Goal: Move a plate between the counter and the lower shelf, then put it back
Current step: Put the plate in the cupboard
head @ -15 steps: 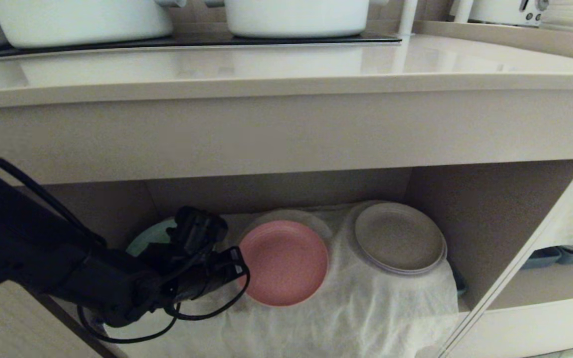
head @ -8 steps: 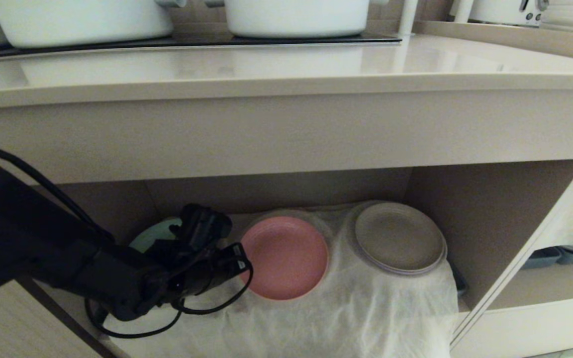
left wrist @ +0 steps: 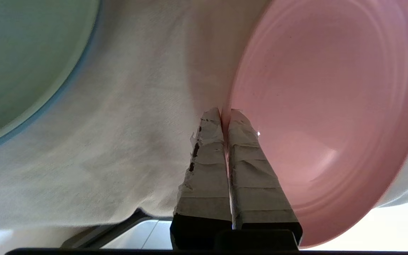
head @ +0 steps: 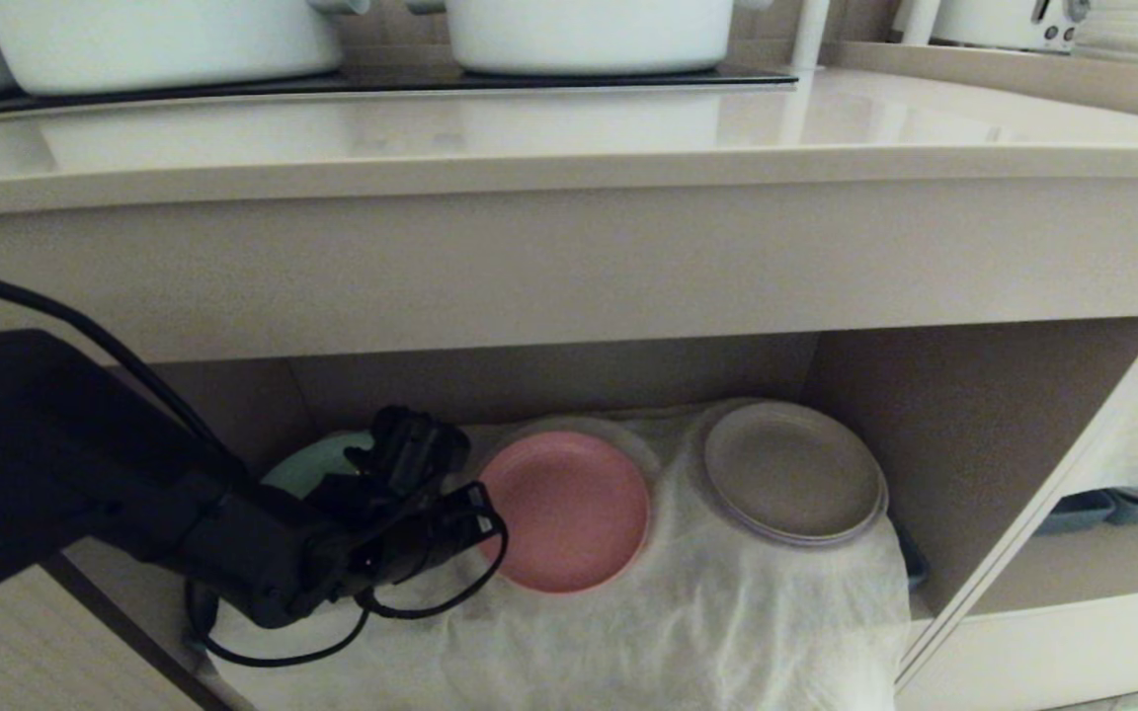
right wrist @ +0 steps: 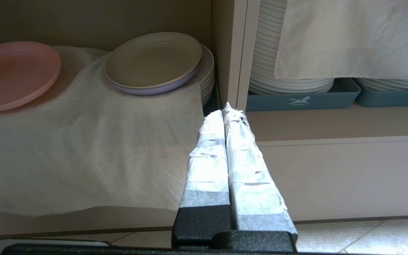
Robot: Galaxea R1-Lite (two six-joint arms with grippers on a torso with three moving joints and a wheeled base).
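Note:
The pink plate (head: 569, 513) is inside the lower shelf (head: 974, 425), low over the white cloth (head: 688, 632); whether it touches the cloth I cannot tell. My left gripper (left wrist: 225, 112) is shut on the plate's (left wrist: 331, 106) left rim, one taped finger above it and one below. In the head view the black left arm reaches in from the left, and the left gripper (head: 470, 518) meets the plate's edge. The beige counter (head: 569, 128) runs above the shelf. My right gripper (right wrist: 226, 108) is shut and empty, outside the shelf by the divider.
A green plate (head: 307, 469) lies behind my left wrist. A grey-brown plate (head: 791, 472) tops a covered stack to the pink plate's right. Two white pots (head: 589, 35) stand on the counter's black hob. The neighbouring shelf holds blue trays (right wrist: 303, 99) of white plates.
My left arm has pushed a little deeper into the shelf, carrying the pink plate slightly further back. The grip on the rim is unchanged. The other plates have not moved.

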